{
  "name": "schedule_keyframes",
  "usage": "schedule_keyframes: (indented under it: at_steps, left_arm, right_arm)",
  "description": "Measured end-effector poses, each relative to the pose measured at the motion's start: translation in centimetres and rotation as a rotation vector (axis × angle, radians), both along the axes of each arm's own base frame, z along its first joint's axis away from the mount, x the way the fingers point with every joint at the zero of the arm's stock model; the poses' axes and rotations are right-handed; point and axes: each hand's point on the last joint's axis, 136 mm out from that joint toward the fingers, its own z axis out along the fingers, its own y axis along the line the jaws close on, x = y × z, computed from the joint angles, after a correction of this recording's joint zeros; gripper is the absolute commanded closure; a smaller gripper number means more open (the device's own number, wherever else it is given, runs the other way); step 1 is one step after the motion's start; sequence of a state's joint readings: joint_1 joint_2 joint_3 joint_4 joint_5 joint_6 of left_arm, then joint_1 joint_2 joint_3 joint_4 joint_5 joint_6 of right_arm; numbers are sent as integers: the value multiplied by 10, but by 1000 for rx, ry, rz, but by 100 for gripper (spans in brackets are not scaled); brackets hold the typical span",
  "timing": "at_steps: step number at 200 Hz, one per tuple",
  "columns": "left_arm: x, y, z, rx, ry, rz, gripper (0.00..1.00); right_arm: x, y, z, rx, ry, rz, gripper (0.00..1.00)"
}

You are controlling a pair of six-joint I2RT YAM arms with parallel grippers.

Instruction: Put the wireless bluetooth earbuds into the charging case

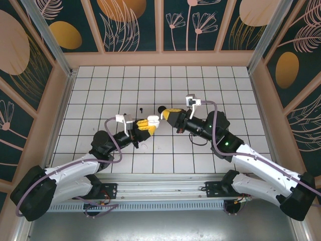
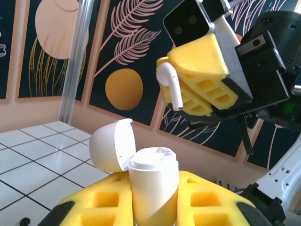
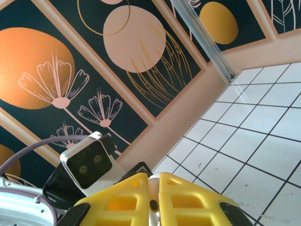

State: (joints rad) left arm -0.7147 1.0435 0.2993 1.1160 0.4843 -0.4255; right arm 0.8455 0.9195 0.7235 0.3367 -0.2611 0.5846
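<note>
My left claw (image 2: pixel 155 200) is clamped around the lower body of the white charging case (image 2: pixel 153 181). That leaves the mouth facing up, with the hinged lid (image 2: pixel 113 143) thrown open to this claw's left, clear of the wells. My right claw (image 2: pixel 182 80) hangs above and a little to the right of the left one, pinched tight on a white earbud (image 2: pixel 170 87). It grips the head end, so the stem pokes out bare below the pads and can lead the way into the case. With both pieces raised off the counter (image 1: pixel 200 85), I can line up stem and well by moving either arm.

The stem tip and the case mouth are apart, with open air between them. The stem looks tilted against the well, so I judge it needs squaring before going down.

From above, the two claws meet nose to nose over the middle of the counter, with the enclosure walls (image 1: pixel 160 59) well away from both. The tight edges are close in: the lid's rim just left of the way down, and my own yellow pads (image 2: pixel 211 207) flanking the case. A tiny black earbud (image 1: pixel 142 109) lies on the tiles beyond the left claw, apart from all this.
</note>
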Motion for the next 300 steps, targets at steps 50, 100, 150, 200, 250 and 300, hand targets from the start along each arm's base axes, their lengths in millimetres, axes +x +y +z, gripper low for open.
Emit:
schedule_keyframes:
  at_steps: [50, 100, 150, 200, 250, 300]
  left_arm:
    - [1, 2, 3, -22, 8, 9, 100]
    - [1, 4, 7, -42, 4, 11, 100]
    - [1, 4, 6, -46, 12, 9, 100]
    - [0, 4, 6, -49, 19, 7, 100]
    - [0, 4, 6, -49, 19, 6, 100]
    - [3, 6, 5, -54, 24, 25, 100]
  right_arm:
    - [0, 12, -6, 6, 14, 18, 90]
    - [-4, 19, -10, 9, 24, 31, 90]
    - [-3, 20, -12, 9, 26, 24, 90]
    - [-1, 22, -13, 12, 27, 18, 90]
    - [1, 26, -16, 9, 33, 18, 90]
    - [-2, 32, -20, 5, 41, 32, 90]
